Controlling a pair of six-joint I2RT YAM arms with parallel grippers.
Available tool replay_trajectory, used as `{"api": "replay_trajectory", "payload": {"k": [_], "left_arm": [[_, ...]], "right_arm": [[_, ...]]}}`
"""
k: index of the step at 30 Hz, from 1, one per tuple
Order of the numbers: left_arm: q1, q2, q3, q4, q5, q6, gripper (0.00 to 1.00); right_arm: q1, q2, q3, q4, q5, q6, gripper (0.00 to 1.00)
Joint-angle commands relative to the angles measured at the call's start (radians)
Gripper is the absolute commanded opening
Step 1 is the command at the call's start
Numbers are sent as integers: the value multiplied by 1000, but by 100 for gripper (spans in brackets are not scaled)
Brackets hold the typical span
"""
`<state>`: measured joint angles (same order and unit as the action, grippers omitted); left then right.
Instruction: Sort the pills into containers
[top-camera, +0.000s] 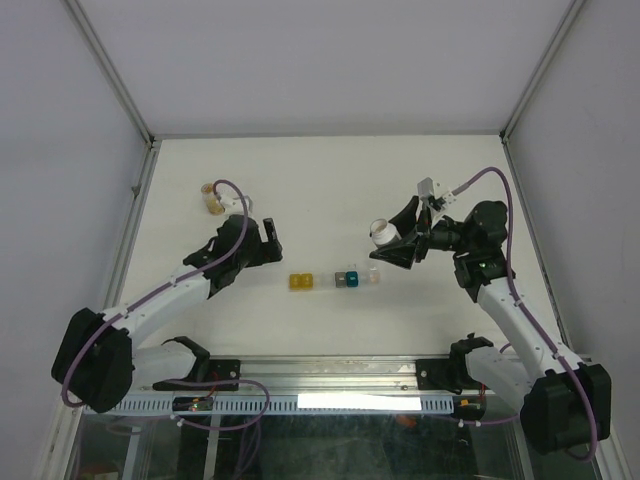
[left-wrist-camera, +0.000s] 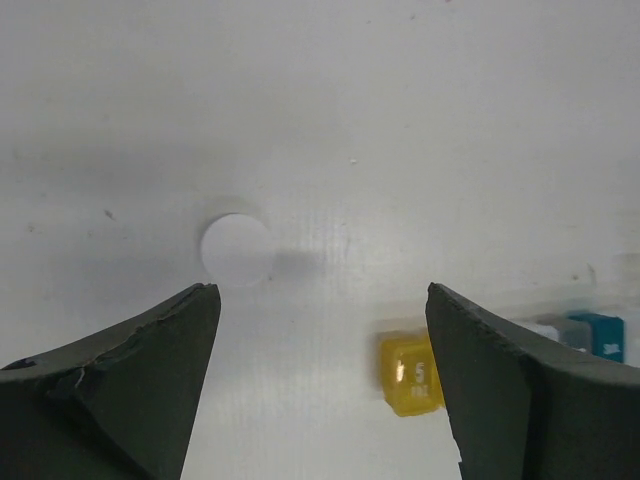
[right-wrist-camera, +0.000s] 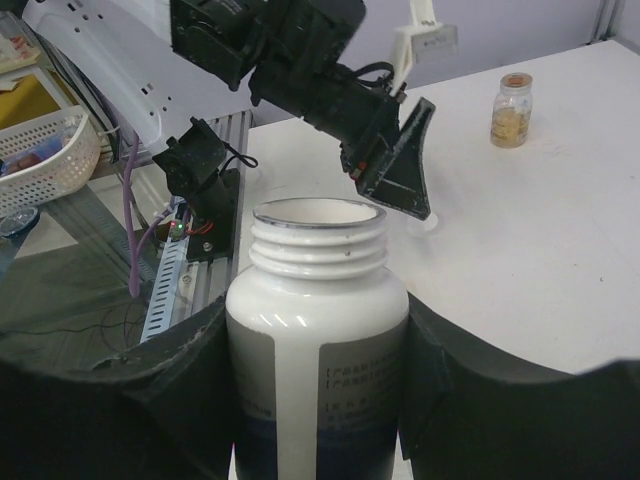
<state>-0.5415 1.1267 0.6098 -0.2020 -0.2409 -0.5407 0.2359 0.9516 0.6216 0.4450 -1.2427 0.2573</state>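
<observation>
Standing upright at the far left of the worktop (top-camera: 330, 180), a small amber jar (top-camera: 212, 199) is well apart from everything else. Just to its right and nearer the arms, the left gripper (top-camera: 268, 242) hangs over the surface with its jaws spread wide and nothing between them. Its wrist camera shows a flat white round cap (left-wrist-camera: 237, 250) lying on the bare worktop beyond the left finger (left-wrist-camera: 120, 390).

To the right of that gripper lie the containers (top-camera: 335, 280), a short strip running left to right across the middle of the worktop. The strip's yellow compartment (top-camera: 301, 282) is at the left end. The teal compartment (top-camera: 350, 279) sits further right, with clear ones beside it. No pill can be made out in any compartment.

Further right, just beyond the strip's right end, the right gripper (top-camera: 400, 245) is clamped on a white bottle (top-camera: 383, 232). Both of its pads press the bottle's sides. The bottle's threaded neck is uncapped, and in the overhead view its mouth is tilted to the left.
</observation>
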Motion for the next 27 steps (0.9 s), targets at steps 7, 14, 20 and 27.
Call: {"api": "replay_trajectory", "payload": {"k": [7,14,20,27], "left_arm": [[5,243,181,-184,-160,105,80],[5,378,236,-188,-166,142,71],[5,441,266,-199,-175,154,64],[6,449,263,-200,-158,154,54]], "right_arm": [[-12,-23,20,69,7,26,0],[-19,-21,18,70,11,29,0],[-23,-20,17,73,12,31,0],[-29,-21,16,75,12,37,0]]}}
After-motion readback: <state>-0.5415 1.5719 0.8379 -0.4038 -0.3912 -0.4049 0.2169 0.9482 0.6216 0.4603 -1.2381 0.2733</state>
